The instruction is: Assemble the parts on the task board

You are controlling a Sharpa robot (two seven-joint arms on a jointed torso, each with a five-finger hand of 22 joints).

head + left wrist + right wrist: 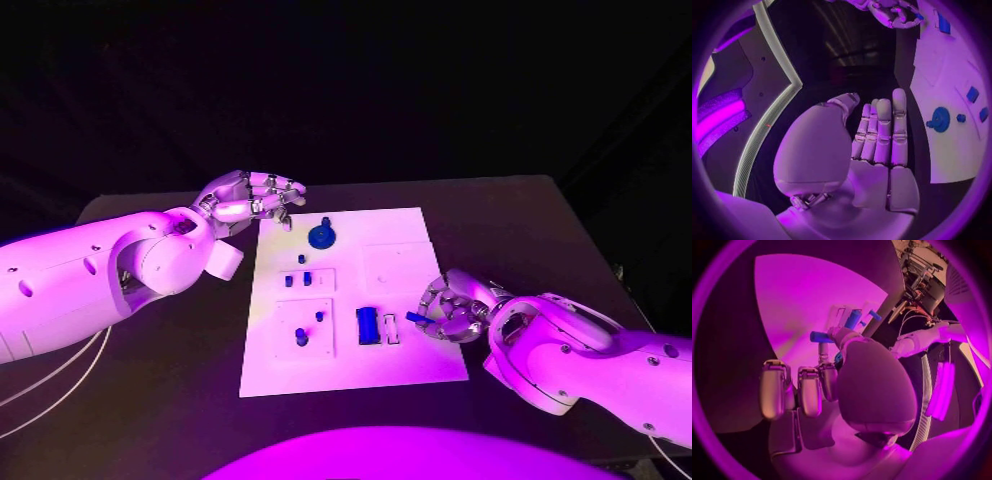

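Note:
The white task board lies in the middle of the table. On it are a round blue part, several small blue pieces and a blue block beside a white slot. My right hand hovers at the board's right edge and pinches a small blue peg between thumb and finger; the peg sticks out sideways from the fingertips, near the block. My left hand hangs off the board's far left corner with its fingers stretched out and holds nothing.
The black table runs round the board on all sides. In the left wrist view the round blue part and the board lie beside my left hand, with my right hand farther off.

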